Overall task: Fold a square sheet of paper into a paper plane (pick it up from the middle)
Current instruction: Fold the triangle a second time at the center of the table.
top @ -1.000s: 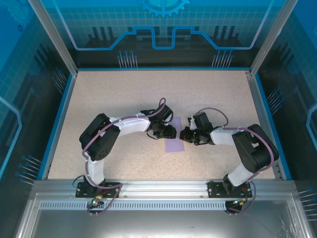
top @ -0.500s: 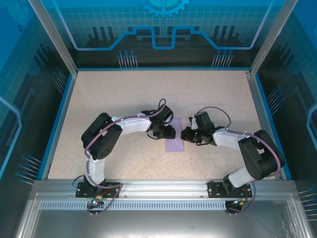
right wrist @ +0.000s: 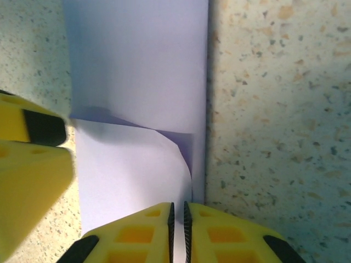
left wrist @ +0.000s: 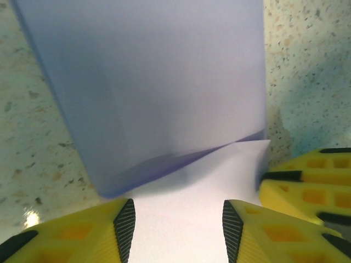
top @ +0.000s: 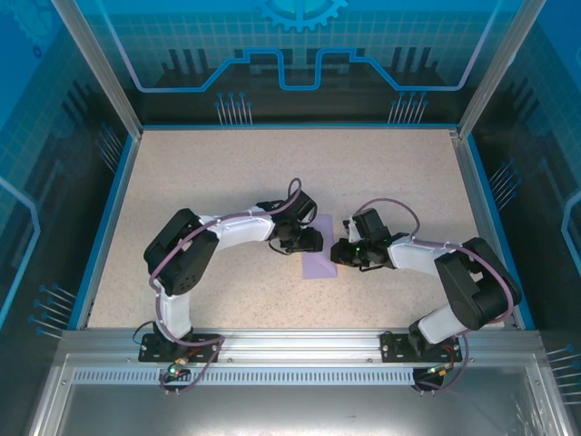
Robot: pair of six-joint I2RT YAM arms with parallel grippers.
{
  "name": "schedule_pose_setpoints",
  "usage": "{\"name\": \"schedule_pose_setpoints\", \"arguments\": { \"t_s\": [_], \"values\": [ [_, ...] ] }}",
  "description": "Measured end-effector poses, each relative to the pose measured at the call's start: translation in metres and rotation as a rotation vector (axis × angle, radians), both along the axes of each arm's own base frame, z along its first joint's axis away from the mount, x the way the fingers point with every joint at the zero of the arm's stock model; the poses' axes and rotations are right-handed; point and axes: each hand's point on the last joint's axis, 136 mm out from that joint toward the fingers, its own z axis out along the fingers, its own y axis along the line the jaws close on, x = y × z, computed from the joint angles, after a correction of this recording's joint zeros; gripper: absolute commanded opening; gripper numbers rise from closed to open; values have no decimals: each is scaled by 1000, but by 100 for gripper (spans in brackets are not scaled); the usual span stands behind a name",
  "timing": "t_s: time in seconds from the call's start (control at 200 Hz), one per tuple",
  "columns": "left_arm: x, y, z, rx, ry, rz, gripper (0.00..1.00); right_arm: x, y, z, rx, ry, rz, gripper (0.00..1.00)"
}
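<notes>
The pale lilac sheet of paper (top: 320, 264) lies on the speckled table as a folded narrow strip between the two grippers. In the left wrist view the paper (left wrist: 164, 82) has a paler flap (left wrist: 186, 186) raised from it, and my left gripper (left wrist: 178, 230) stands open over that flap with its pads on either side. In the right wrist view my right gripper (right wrist: 178, 219) is shut on the edge of the curled flap (right wrist: 131, 175), close to the strip's long edge. From above, the left gripper (top: 312, 242) and right gripper (top: 339, 253) meet at the paper.
The speckled table (top: 227, 182) is ringed by a blue rim (top: 107, 218) and aluminium posts. A yellow finger of the right gripper (left wrist: 307, 181) sits at the right of the left wrist view. A left gripper finger (right wrist: 30, 170) crowds the left of the right wrist view.
The right arm's elbow has swung outward and its gripper has crept slightly toward the paper. The left gripper has barely moved.
</notes>
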Motion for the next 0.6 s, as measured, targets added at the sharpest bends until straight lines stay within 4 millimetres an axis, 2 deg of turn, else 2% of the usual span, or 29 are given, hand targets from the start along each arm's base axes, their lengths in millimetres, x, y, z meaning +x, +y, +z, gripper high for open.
{"name": "schedule_pose_setpoints", "arguments": {
  "t_s": [0.16,0.415,0.6],
  "values": [
    [-9,6,6,-19,20,66,51,-3,-1,-3,-19,6,9,10],
    [-33,1,-11,-42,56,155,53,-3,-2,-5,-23,0,10,7],
    [-29,-11,-10,-118,44,218,52,-3,-3,-4,-18,-13,9,5]
  ]
}}
